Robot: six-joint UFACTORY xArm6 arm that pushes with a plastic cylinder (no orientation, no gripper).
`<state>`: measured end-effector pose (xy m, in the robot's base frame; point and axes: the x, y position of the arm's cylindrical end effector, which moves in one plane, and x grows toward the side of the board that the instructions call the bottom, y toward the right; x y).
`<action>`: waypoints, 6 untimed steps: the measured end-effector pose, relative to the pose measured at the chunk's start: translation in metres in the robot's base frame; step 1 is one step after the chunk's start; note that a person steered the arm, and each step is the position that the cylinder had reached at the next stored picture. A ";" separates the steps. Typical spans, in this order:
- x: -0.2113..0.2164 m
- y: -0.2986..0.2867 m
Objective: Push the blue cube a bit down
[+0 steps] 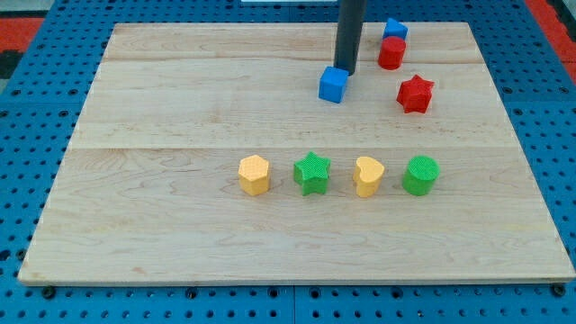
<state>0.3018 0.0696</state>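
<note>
The blue cube (333, 85) lies on the wooden board (180, 135) near the view's top, right of centre. My tip (347, 70) stands at the cube's upper right edge, touching or nearly touching it. The dark rod rises from there out of the view's top.
A second blue block (394, 29) and a red cylinder (391, 53) sit at the view's top right, a red star (415, 94) below them. A row lies lower: yellow hexagon (255, 175), green star (312, 173), yellow heart (367, 175), green cylinder (420, 175).
</note>
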 end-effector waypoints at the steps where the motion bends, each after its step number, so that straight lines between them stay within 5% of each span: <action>1: -0.009 -0.008; 3: -0.026 -0.032; 6: 0.016 -0.016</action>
